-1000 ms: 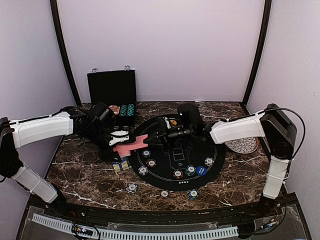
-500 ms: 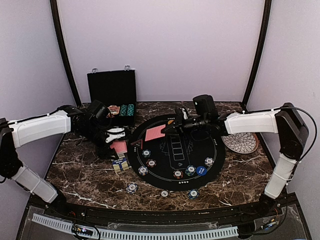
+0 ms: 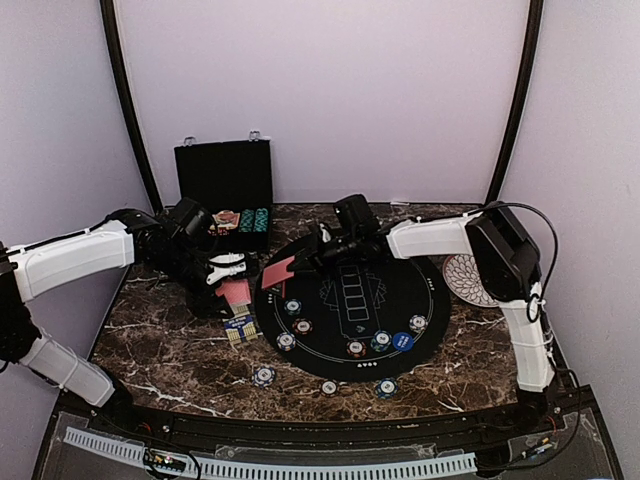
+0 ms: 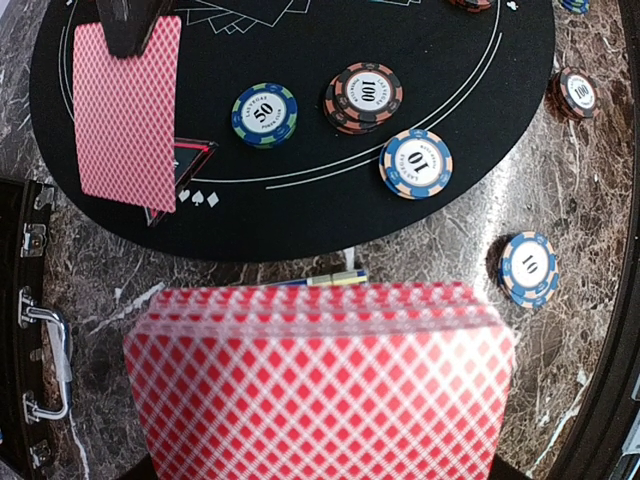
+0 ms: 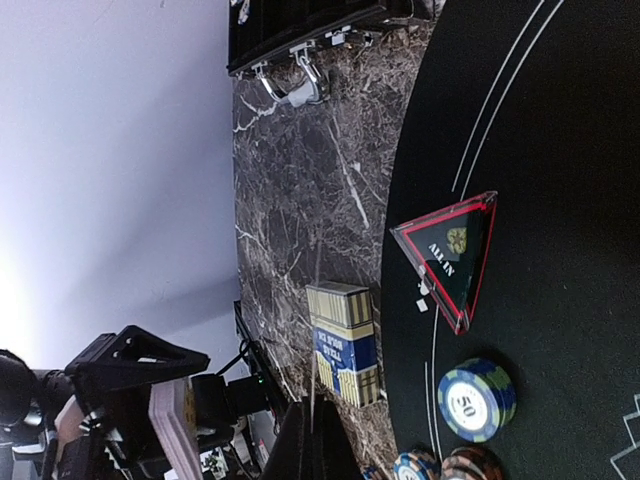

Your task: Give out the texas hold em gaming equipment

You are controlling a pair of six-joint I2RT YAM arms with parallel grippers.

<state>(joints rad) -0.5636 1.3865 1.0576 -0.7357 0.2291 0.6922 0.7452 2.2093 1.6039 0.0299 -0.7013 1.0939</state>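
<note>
My left gripper (image 3: 232, 280) is shut on a deck of red-backed cards (image 3: 237, 292) over the marble left of the black round mat (image 3: 350, 300). In the left wrist view the deck (image 4: 320, 390) hides the fingers. My right gripper (image 3: 303, 262) is shut on one red-backed card (image 3: 279, 271) held over the mat's left edge. That card (image 4: 128, 105) partly covers a triangular "ALL IN" marker (image 5: 455, 250). The right wrist view shows the gripper (image 5: 318, 410) with the card edge-on. Several striped chips (image 3: 302, 326) and a blue disc (image 3: 402, 341) lie on the mat. No orange disc shows.
A blue and cream card box (image 3: 240, 330) lies by the mat's left edge. The open black case (image 3: 225, 185) stands at the back left with chips inside. A white patterned plate (image 3: 465, 280) sits at the right. Three chips (image 3: 263, 376) lie on the marble in front of the mat.
My right gripper drew a card off the deck, pulled back to the right, then swung left again to the mat's left edge. My left gripper drew back slightly with the deck.
</note>
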